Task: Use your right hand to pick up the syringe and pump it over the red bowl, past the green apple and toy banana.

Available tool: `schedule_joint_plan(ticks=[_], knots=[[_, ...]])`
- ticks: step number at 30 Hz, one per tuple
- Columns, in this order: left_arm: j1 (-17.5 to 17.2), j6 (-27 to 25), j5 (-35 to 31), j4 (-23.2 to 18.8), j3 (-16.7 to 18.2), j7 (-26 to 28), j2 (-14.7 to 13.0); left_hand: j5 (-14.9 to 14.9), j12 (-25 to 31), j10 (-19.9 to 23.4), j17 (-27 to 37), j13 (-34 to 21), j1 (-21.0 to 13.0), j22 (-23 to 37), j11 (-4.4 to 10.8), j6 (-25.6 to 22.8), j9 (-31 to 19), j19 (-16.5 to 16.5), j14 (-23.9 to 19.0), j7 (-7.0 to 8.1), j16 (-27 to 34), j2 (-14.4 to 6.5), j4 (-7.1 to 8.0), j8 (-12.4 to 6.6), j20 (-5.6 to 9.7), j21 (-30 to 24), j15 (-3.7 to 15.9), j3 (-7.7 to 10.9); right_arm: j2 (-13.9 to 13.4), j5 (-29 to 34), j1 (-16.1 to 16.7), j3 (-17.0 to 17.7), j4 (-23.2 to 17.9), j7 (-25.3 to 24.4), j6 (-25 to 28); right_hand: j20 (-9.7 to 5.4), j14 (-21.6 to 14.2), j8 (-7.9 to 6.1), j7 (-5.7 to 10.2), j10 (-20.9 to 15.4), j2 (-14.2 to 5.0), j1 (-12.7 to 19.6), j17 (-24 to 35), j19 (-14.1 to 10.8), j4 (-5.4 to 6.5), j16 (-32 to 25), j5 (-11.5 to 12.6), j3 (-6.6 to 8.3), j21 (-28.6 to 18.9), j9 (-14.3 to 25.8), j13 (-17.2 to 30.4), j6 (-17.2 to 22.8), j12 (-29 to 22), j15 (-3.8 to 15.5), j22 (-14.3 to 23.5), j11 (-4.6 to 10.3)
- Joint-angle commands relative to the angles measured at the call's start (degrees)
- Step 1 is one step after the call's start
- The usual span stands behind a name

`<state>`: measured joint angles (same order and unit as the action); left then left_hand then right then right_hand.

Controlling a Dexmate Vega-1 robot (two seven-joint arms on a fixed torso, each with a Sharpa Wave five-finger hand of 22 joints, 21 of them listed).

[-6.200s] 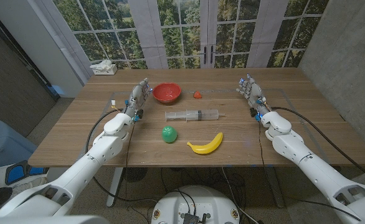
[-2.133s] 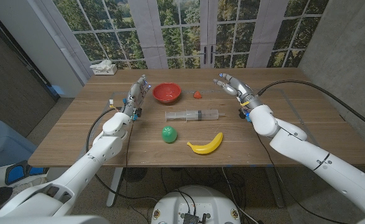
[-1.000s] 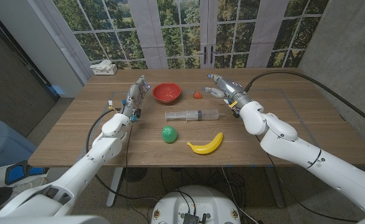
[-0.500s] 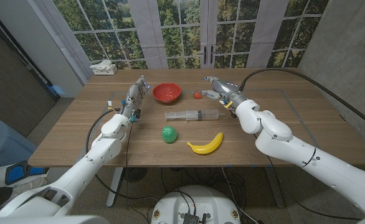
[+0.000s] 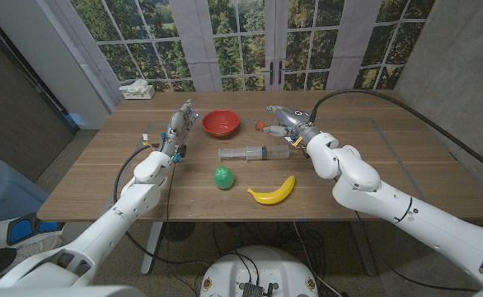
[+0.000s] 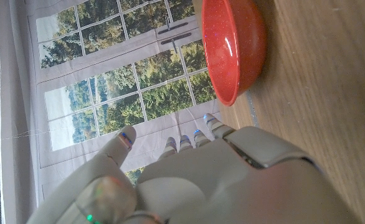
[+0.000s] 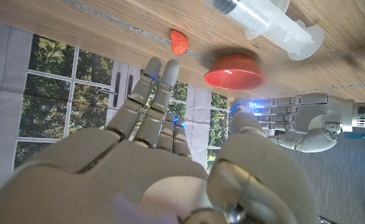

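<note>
The clear syringe (image 5: 254, 153) lies across the table's middle, also seen as the syringe (image 7: 270, 22) from the right wrist. Beyond it stands the red bowl (image 5: 221, 123), (image 7: 235, 71), (image 6: 232, 43). Nearer to me are the green apple (image 5: 223, 177) and the yellow toy banana (image 5: 273, 191). My right hand (image 5: 284, 120), (image 7: 164, 155) hovers just beyond the syringe's right end, fingers spread toward the bowl, holding nothing. Left of the bowl, my left hand (image 5: 178, 128), (image 6: 201, 180), (image 7: 313, 121) stands on its edge, fingers straight and empty.
A small red toy strawberry (image 5: 261, 126), (image 7: 178, 42) sits right of the bowl, close to my right hand's fingertips. A tissue box (image 5: 137, 90) lies at the far left corner. Windows stand behind the table's far edge.
My right hand has swung in from the table's right side to the syringe's right end, near the strawberry. The left hand and the objects have stayed put.
</note>
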<state>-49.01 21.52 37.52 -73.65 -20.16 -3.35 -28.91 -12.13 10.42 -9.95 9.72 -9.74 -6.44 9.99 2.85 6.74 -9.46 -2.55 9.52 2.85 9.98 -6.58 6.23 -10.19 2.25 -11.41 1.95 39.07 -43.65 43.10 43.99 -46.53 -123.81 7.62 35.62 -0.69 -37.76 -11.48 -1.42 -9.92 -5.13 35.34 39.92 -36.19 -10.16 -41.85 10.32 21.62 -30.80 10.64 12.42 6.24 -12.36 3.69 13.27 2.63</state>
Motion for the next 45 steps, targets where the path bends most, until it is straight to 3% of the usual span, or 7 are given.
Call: schedule_joint_plan(ticks=[1,9,17,21,35,36,45], knots=[[-0.9,-0.3,-0.2,-1.4,0.3,0.9,-0.5,-0.4,0.4,-0.6,0.2,-0.2,0.3,0.1,-0.15,0.1,-0.3,-0.1,3.4,-0.14,0.3,-3.7,0.15,-0.26,4.91,-0.1,2.83,0.21,0.9,6.0,-0.2,-1.4,0.3,3.6,-1.1,-0.87,0.0,-0.35,0.30,-1.3,0.20,1.7,2.6,-2.0,0.51,-1.8,-0.2,-0.32,-1.7,0.3,0.3,0.3,-0.6,7.12,0.5,0.17],[-1.4,-0.3,-0.2,-2.1,0.5,1.3,-0.7,-0.4,0.4,-0.7,0.2,-0.2,0.3,0.1,-0.18,0.1,-0.3,-0.1,3.4,-0.13,0.3,-3.7,0.14,-0.25,4.89,-0.1,2.83,0.23,2.4,10.2,0.2,-1.9,0.5,6.0,-0.6,-4.25,-4.1,-1.00,1.58,-4.2,-0.36,2.8,-3.6,-6.1,0.90,3.6,0.3,1.37,-5.2,0.3,0.3,2.4,-1.4,8.08,0.2,1.19],[-1.8,-0.5,-0.3,-2.7,0.6,1.6,-0.9,-0.4,0.4,-0.7,0.1,-0.2,0.4,0.1,-0.11,0.0,-0.3,-0.1,3.4,-0.11,0.3,-3.7,0.12,-0.25,4.87,-0.1,2.86,0.26,4.1,11.4,0.7,-1.2,0.5,9.7,0.3,-8.57,-7.6,-1.08,1.69,-5.7,-0.41,6.1,-6.1,-15.6,0.15,7.3,0.6,3.94,-11.1,0.3,0.2,3.9,-1.3,8.69,-0.3,1.43],[-2.1,-0.5,-0.4,-3.1,0.6,1.7,-1.1,-0.4,0.4,-0.7,0.1,-0.2,0.4,0.1,-0.10,0.1,-0.3,-0.1,3.4,-0.09,0.3,-3.7,0.12,-0.25,4.89,-0.1,2.79,0.27,4.8,11.3,0.5,-1.2,0.7,11.2,0.5,-11.12,-14.8,-1.02,0.99,-7.0,-0.92,9.1,-5.0,-20.0,0.02,5.4,0.6,5.27,-14.4,0.2,0.1,4.9,-1.4,8.90,-0.6,1.41],[-2.5,-0.6,-0.1,-3.4,1.0,1.8,-1.4,-0.4,0.4,-0.6,0.1,-0.2,0.5,0.1,-0.10,0.0,-0.3,-0.1,3.4,-0.12,0.3,-3.7,0.09,-0.25,4.87,-0.1,2.88,0.31,8.0,20.2,-1.4,-5.2,3.6,17.3,2.3,-11.50,-18.8,-1.71,1.12,-10.4,2.22,12.0,-4.1,-23.4,-0.09,5.9,-0.1,5.84,-17.3,0.2,-0.1,9.1,-1.9,8.87,-1.3,1.43],[-2.4,-0.6,0.1,-3.3,0.9,1.5,-1.4,-0.4,0.4,-0.6,0.1,-0.2,0.5,0.1,-0.15,0.0,-0.3,-0.1,3.3,-0.11,0.3,-3.7,0.09,-0.25,4.87,-0.1,2.86,0.31,7.0,31.7,-2.9,-9.2,7.2,15.1,1.9,-11.36,-18.9,-1.69,1.25,-10.4,2.32,12.0,-4.1,-23.7,0.00,6.0,-0.2,5.85,-17.5,0.2,-0.1,9.2,-1.9,8.88,-1.3,1.51],[-2.1,-0.5,0.0,-3.0,0.8,1.2,-1.3,-0.5,0.4,-0.6,0.1,-0.2,0.5,0.1,-0.08,0.0,-0.3,-0.1,3.3,-0.06,0.3,-3.6,0.08,-0.23,4.88,-0.1,2.88,0.34,9.1,27.3,0.2,-5.2,5.5,16.6,-0.5,-11.30,-20.5,-1.26,0.67,-11.3,2.60,12.4,-3.9,-24.4,0.31,6.2,-0.2,6.08,-18.2,0.3,-0.1,8.8,-2.0,9.07,-1.7,1.68]])
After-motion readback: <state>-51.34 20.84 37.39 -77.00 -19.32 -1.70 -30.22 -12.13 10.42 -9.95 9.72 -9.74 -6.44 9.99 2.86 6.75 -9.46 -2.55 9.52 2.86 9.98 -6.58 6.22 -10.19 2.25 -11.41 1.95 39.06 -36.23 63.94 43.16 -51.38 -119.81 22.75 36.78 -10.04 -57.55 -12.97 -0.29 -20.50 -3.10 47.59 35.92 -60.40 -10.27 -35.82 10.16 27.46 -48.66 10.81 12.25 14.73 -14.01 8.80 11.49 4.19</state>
